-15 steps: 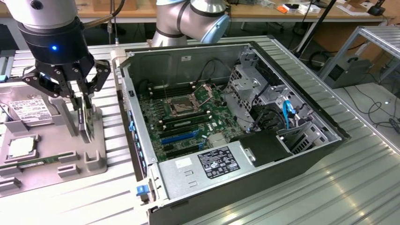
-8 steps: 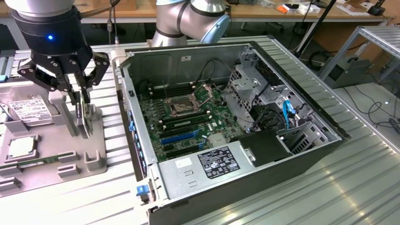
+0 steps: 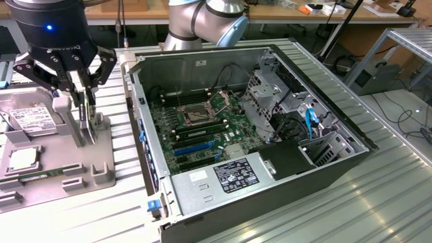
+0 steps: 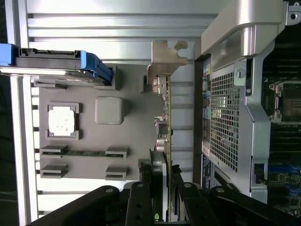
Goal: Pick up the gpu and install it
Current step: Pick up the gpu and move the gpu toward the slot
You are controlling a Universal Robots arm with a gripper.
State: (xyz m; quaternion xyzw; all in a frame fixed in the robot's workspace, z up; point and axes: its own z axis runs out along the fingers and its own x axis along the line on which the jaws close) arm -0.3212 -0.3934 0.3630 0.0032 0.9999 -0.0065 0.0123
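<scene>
We see the gpu (image 4: 164, 117) standing on edge in the grey holder tray (image 4: 131, 141), beside the open computer case (image 3: 270, 167). Its long axis runs from the metal bracket (image 4: 165, 54) back between the fingers (image 4: 141, 202) of the gripper (image 4: 162, 183), which seem clamped on its faces.

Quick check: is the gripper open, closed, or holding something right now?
Gripper: closed on the gpu, fingers on both faces of the card, which stands on edge at the grey tray.
</scene>
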